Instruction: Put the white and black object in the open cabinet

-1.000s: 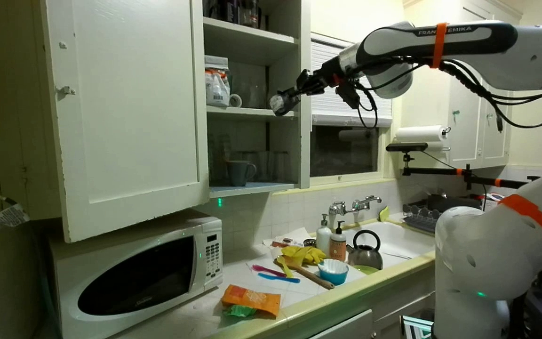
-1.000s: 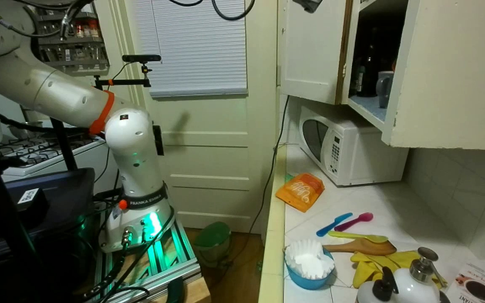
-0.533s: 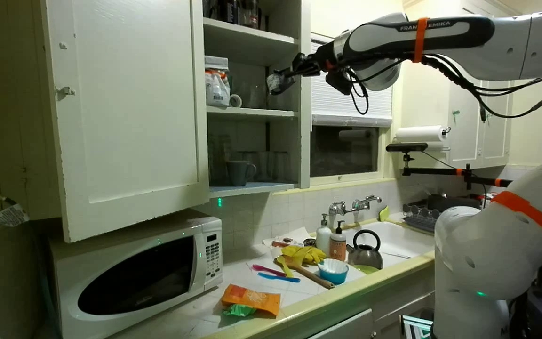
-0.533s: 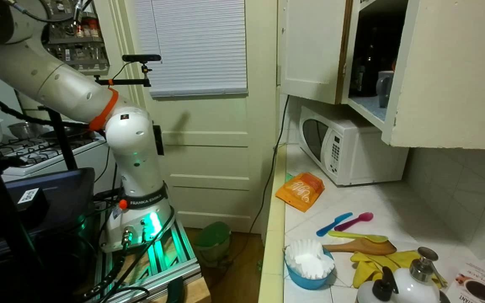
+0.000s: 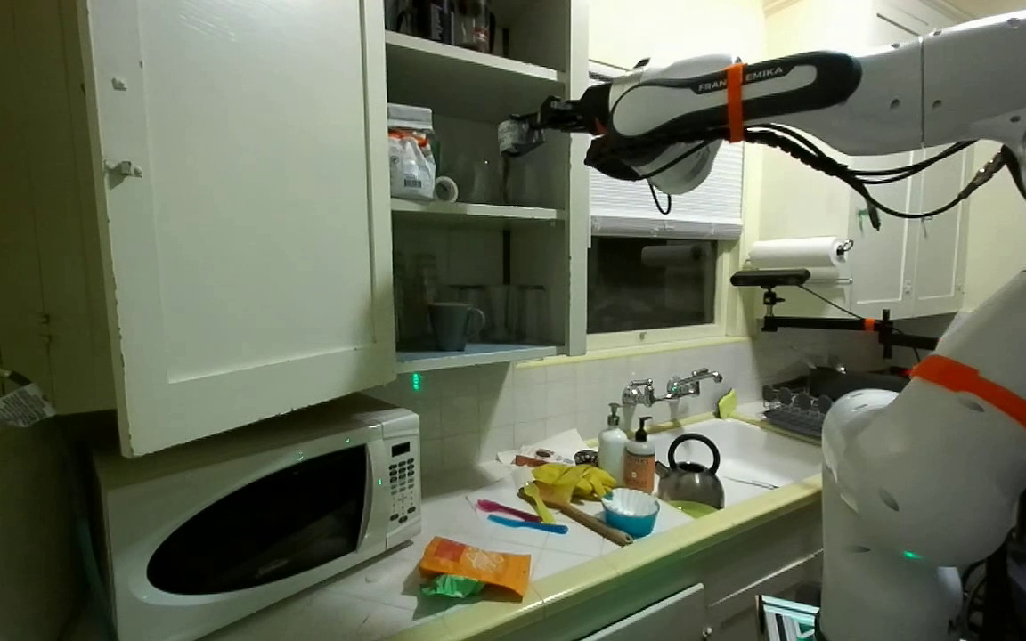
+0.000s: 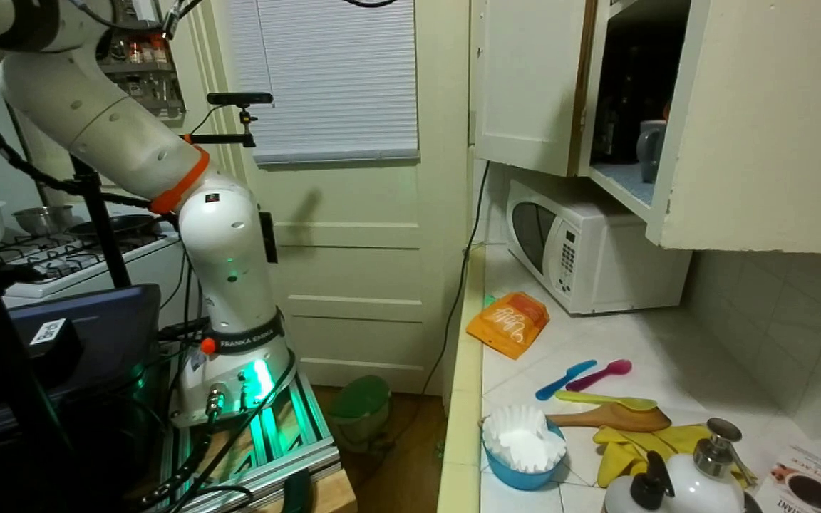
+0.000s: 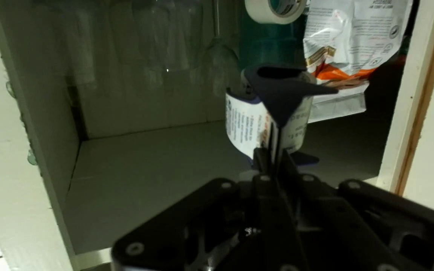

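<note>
The white and black object (image 5: 516, 138) has a curled white printed label and dark ends. It shows larger in the wrist view (image 7: 244, 128). My gripper (image 5: 541, 122) is shut on a thin part of it; the fingertips (image 7: 272, 158) show in the wrist view. The object is held above the middle shelf (image 7: 145, 169) at the opening of the open cabinet (image 5: 576, 276), apart from the shelf floor. The cabinet's side (image 6: 774, 135) also shows in an exterior view, where my gripper and the object are out of view.
A white bag (image 5: 411, 160) and a tape roll (image 5: 446, 189) stand left on that shelf; clear glasses (image 7: 168, 37) stand behind. The cabinet door (image 5: 246, 196) hangs open left. A mug (image 5: 453, 326) is on the shelf below. A microwave (image 5: 264, 516) stands underneath.
My gripper has risen with the object from near the middle shelf's edge level and moved left toward the cabinet interior. The forearm has moved left and the wrist has levelled out.
</note>
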### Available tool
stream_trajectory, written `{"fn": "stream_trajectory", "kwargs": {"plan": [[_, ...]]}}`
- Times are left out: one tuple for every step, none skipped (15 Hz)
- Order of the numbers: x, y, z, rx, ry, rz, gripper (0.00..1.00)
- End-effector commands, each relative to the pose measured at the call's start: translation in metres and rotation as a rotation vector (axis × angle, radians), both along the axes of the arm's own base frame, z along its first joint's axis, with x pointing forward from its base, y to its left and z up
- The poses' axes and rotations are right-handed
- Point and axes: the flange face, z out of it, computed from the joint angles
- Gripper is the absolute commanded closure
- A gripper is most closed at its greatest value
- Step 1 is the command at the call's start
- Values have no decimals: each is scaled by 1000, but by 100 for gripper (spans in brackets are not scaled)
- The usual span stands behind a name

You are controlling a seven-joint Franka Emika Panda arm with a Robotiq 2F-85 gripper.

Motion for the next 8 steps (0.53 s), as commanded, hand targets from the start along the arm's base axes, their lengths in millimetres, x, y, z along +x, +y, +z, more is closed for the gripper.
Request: {"fn": "stream_trajectory", "kwargs": {"plan": [[32,-10,1,-18,-6,-21,98],[41,-15,-1,-15,6,-29,98],[49,-20,-3,-11,15,-40,98],[59,-28,-4,2,21,-46,98],[69,-33,-6,1,23,-53,98],[78,-38,-6,-3,13,-61,98],[86,-42,-7,-6,6,-69,98],[92,-45,-9,-1,3,-75,98]]}}
